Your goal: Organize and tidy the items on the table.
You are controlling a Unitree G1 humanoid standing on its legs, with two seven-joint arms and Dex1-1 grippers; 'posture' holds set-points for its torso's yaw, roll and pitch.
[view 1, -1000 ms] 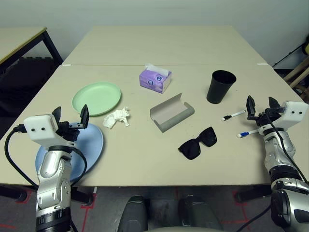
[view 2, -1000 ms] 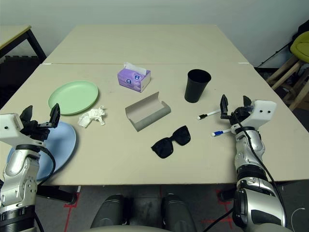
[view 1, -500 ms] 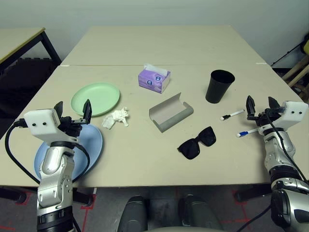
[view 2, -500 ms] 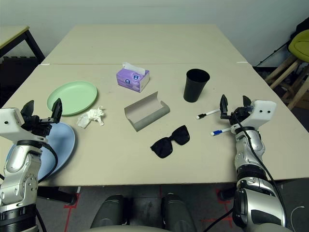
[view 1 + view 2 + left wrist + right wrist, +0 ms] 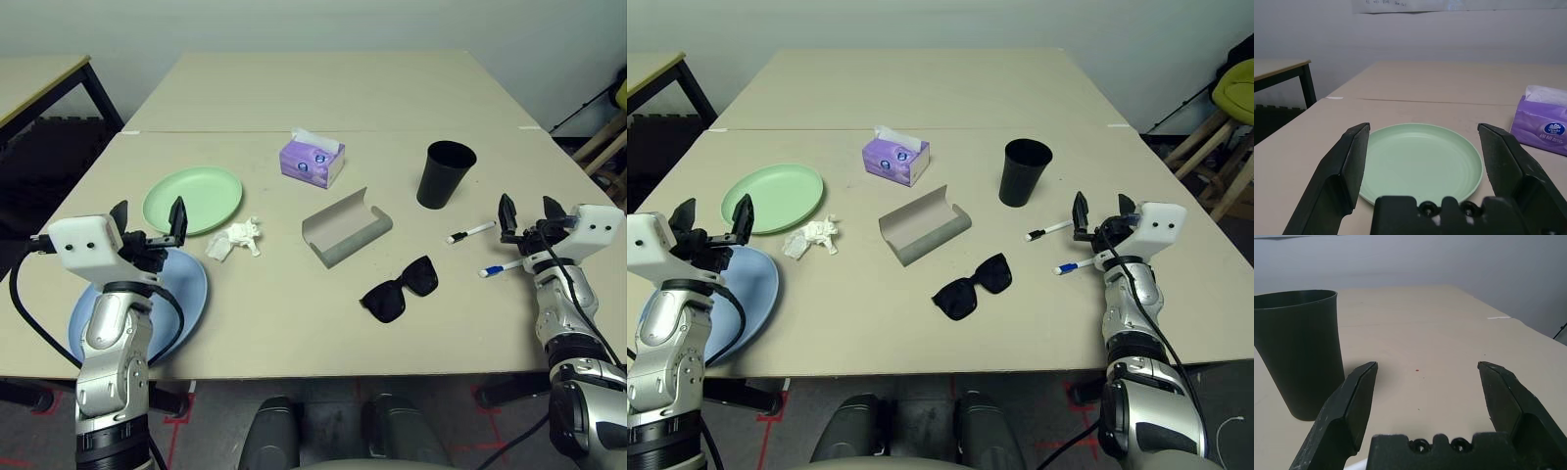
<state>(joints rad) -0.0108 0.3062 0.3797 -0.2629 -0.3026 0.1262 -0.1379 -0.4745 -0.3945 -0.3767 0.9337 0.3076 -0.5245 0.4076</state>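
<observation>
on the bench lay two plates, two markers, one cup, one tissue box; both grippers, left gripper and right gripper, gaped wide, empty.

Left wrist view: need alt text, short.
The left gripper hangs open, its two black fingers framing a round pale green plate that lies flat on the beige table. A purple tissue box with white tissue poking out stands beside the plate, apart from it.

green plate, blue plate, open grey case, upright black cup
</observation>
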